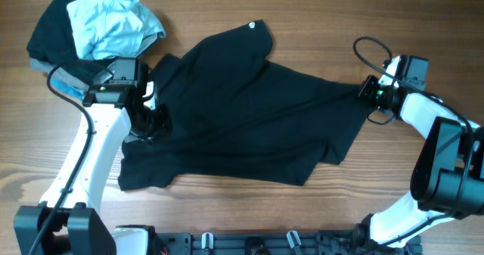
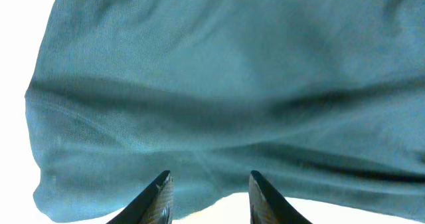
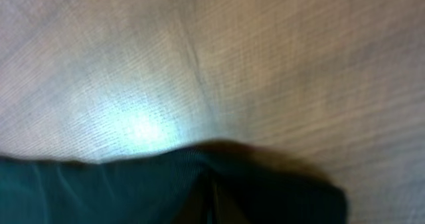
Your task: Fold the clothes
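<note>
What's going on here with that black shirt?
Two robot arms are working on a black shirt that lies crumpled and not yet folded on the table. The right gripper is pinched shut on the shirt's right edge. The left gripper is open at its left side. Other clothes lie piled in the far left corner.

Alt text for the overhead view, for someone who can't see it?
A black shirt lies rumpled across a wooden table, the right arm with its jaws shut on the shirt's right corner and the left arm with its jaws at the left edge. A pale blue garment is heaped at top left.
</note>
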{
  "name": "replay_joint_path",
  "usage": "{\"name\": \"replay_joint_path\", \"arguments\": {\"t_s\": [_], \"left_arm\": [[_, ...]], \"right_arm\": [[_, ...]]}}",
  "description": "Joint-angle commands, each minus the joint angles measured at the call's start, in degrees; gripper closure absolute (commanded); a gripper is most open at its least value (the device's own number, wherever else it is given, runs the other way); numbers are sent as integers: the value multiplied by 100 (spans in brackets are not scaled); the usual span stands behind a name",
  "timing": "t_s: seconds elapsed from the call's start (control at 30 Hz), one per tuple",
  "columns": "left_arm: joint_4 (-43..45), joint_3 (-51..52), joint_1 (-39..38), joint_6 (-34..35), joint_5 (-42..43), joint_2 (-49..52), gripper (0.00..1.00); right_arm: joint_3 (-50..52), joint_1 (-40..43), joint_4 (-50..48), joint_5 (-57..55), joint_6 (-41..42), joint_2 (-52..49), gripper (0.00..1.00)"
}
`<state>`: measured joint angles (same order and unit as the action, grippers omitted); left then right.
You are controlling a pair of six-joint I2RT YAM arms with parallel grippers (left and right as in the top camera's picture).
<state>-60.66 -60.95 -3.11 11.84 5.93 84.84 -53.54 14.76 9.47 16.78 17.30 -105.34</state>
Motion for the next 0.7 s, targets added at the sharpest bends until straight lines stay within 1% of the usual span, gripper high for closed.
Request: {"name": "replay_joint_path", "arguments": {"t_s": [0.0,0.03,0.1,0.17,0.2,0.23,0.27,0.3,0.33,0.37,0.4,0.5,0.57,0.6,0.67], "left_arm": [[396,20,-328,-114,157,-70,63],[461,20,-389,-114,157,-70,62],[623,20,-562,-111,157,-68,59],[743,20,-645,-111,164,-68,57],[866,20,-654,-111,267,-68,54],[1043,20,-654,-111,428,-68,51],[1169,20,-654,-111,573,-68,49],[1239,20,-654,-111,649,-68,48],[1276,20,-654,-111,649,-68,47],[1296,20,-654,-111,649,-68,46],[1294,20,-654,-114,647,-68,45],[1333,20,-654,-116,647,-68,44],[1331,20,-654,-114,649,-68,44],[1333,20,-654,-114,649,-68,43],[1335,20,-654,-116,647,-68,43]], "right_arm": [[-332,9,-319,-201,-448,-116,96],[-494,20,-264,-201,-870,-116,96],[-940,133,35,-374,-1325,-116,96],[-1582,426,55,-695,-1349,-116,96],[-1956,610,59,-682,-1316,-116,96],[-2538,881,219,-424,-1119,-116,96],[-2767,997,402,-179,-1071,-116,82],[-2931,1075,782,138,-1084,-116,34],[-2949,1099,1368,302,-1130,-116,26],[-2852,1069,2155,256,-1139,-166,18],[-2662,1021,2430,258,-1147,-227,15],[-2000,837,2531,262,-1329,-496,13],[-1596,730,2402,527,-1624,-629,15],[-1502,678,2326,564,-1620,-671,18],[-1338,533,2175,555,-1624,-782,19]]}}
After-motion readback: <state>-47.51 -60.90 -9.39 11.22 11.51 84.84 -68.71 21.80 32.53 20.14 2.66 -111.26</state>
